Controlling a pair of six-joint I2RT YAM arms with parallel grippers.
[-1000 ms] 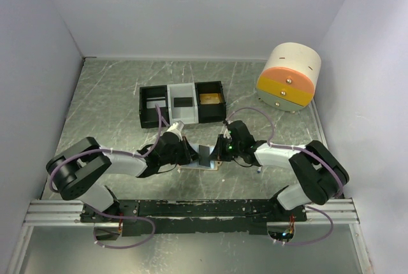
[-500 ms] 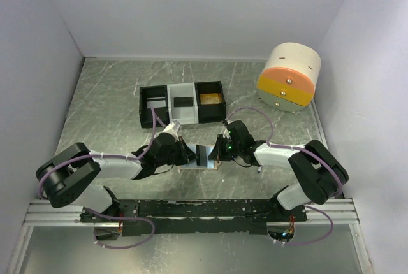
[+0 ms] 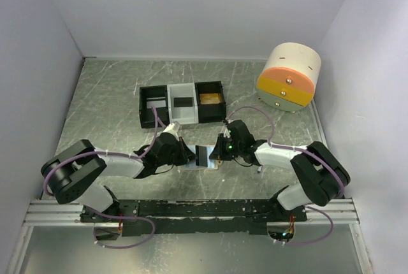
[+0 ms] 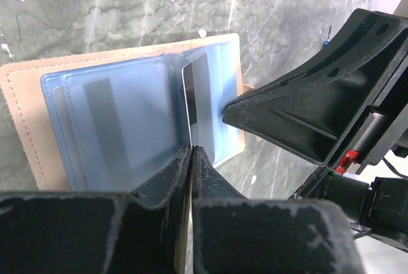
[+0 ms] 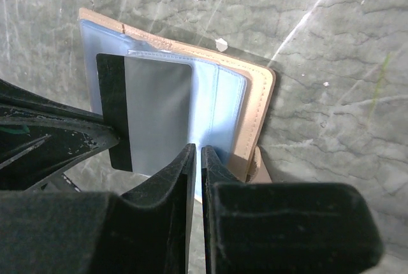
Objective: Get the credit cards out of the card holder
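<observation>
In the overhead view, my left pincer (image 3: 189,155) sits just left of centre. The card holder (image 3: 205,158) lies open and flat between my two arms, its long axis running left to right. My right pincer (image 3: 220,151) meets it from the right. Neither arm is nearer, since the holder is at both sets of fingertips.

In the left wrist view, my left jaws are clamped on the striped edge of a grey card (image 4: 199,95) near the middle of the frame. It sticks partly out of the pale blue pocket in the holder's right half. The card's free edge faces my left pincer and its buried side faces my right. I judge the pull should run leftward in the overhead frame, away from the right pincer.

My right jaws are closed, tips bearing on the holder beside the card. I cannot tell whether they pinch a flap. Their job is to keep the holder from sliding after the card.
</observation>
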